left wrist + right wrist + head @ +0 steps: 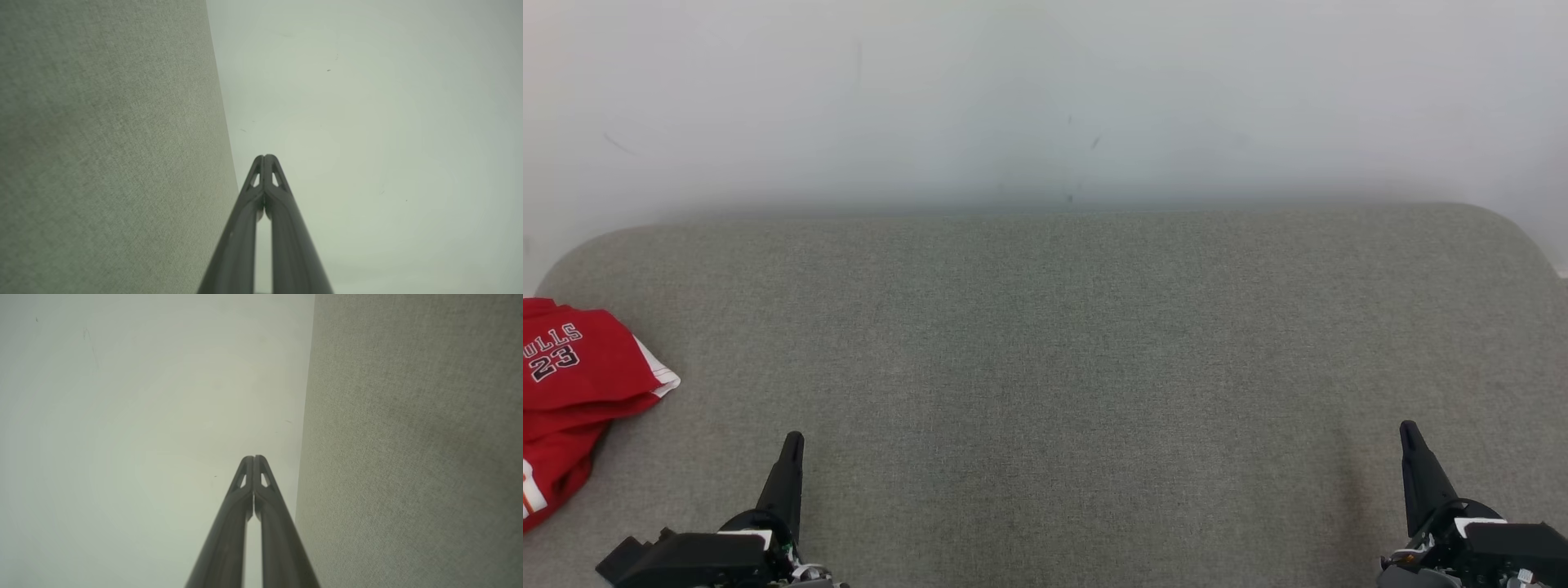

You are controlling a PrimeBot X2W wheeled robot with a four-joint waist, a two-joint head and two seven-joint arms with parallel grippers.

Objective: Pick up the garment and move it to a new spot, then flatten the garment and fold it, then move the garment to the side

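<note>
While the left hand (795,441) and right hand (1406,430) hover closed and empty above the grey bench (1045,343), the red garment (580,384) lies bunched at the bench's far left edge.

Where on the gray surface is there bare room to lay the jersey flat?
The middle and right of the surface are bare, from the wall down to the left pincer and right pincer, both shut. Crowded only at the far left edge, where the jersey lies.

red garment (572,384) on grey couch (1045,343)
</note>
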